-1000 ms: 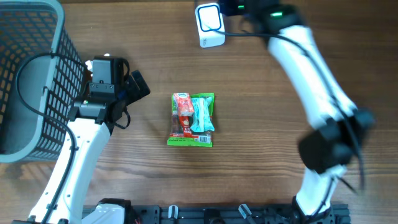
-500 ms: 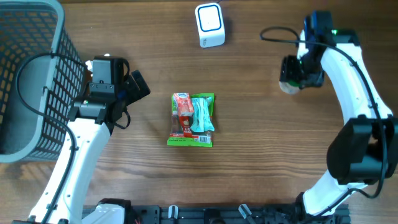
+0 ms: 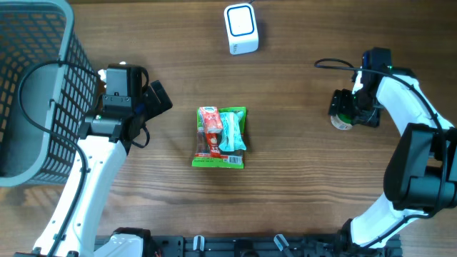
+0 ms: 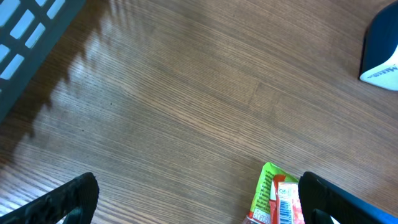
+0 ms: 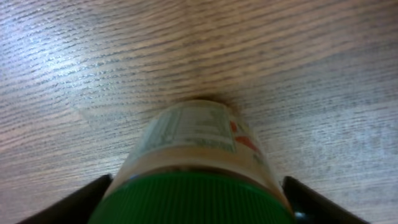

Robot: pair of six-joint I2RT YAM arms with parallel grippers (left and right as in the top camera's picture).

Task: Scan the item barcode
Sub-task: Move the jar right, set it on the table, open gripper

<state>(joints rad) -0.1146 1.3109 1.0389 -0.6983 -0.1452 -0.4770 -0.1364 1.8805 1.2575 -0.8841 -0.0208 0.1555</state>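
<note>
Green-capped, one bottle (image 5: 193,134) sits between right fingers (image 5: 74,202), grip unclear; left fingers (image 4: 62,199) apart.

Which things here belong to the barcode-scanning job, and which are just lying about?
Likely the job: green-lidded jar at the right end effector; barcode scanner.
Lying about, for now: snack packet; mesh basket.

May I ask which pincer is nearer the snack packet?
Left. The left pincer sits close, left of the snack packet; the right pincer is farther off on its right, around a jar.
</note>
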